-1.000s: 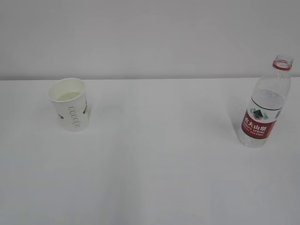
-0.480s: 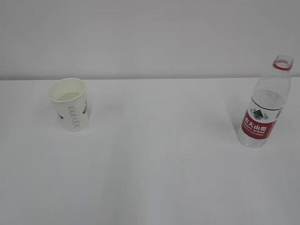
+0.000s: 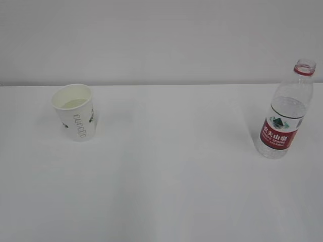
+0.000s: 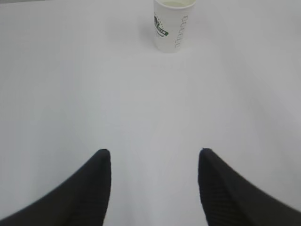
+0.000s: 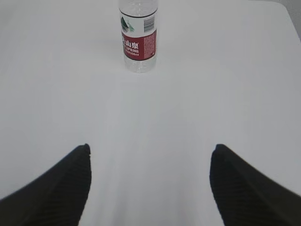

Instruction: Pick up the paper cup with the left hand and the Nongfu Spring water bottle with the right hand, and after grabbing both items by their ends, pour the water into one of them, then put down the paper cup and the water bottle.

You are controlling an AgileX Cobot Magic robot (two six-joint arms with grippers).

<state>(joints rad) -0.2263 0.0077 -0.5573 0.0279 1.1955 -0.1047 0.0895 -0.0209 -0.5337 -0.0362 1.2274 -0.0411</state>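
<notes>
The white paper cup stands upright on the table at the left, with pale liquid inside. It shows at the top of the left wrist view as the paper cup, far ahead of my open left gripper, which holds nothing. The uncapped Nongfu Spring water bottle stands upright at the right, partly filled with clear water. In the right wrist view the bottle is well ahead of my open, empty right gripper. Neither arm appears in the exterior view.
A white table spreads under everything and meets a plain white wall at the back. Its corner shows at the top right of the right wrist view.
</notes>
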